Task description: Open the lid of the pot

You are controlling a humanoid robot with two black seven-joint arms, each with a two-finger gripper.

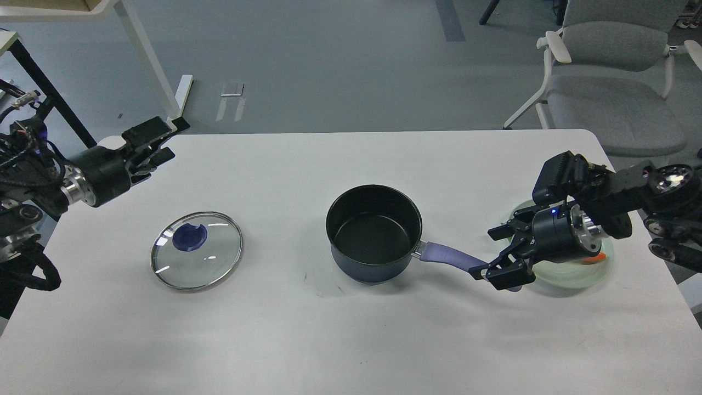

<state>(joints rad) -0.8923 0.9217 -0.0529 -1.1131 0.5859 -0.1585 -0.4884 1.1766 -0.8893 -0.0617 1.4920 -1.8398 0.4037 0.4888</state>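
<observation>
The dark blue pot (374,233) stands uncovered at the table's middle, its lavender handle (447,255) pointing right. The glass lid (197,250) lies flat on the table left of the pot, knob (190,237) up. My left gripper (167,141) is open and empty, raised near the table's far left corner, well clear of the lid. My right gripper (502,253) is open at the end of the handle, its lower finger (507,275) beside the handle's tip, its upper finger above it and apart.
A pale green glass plate (570,277) with a mostly hidden carrot (600,257) sits under my right wrist near the table's right edge. A grey chair (614,82) stands behind the table at the far right. A black frame (49,104) stands at the left.
</observation>
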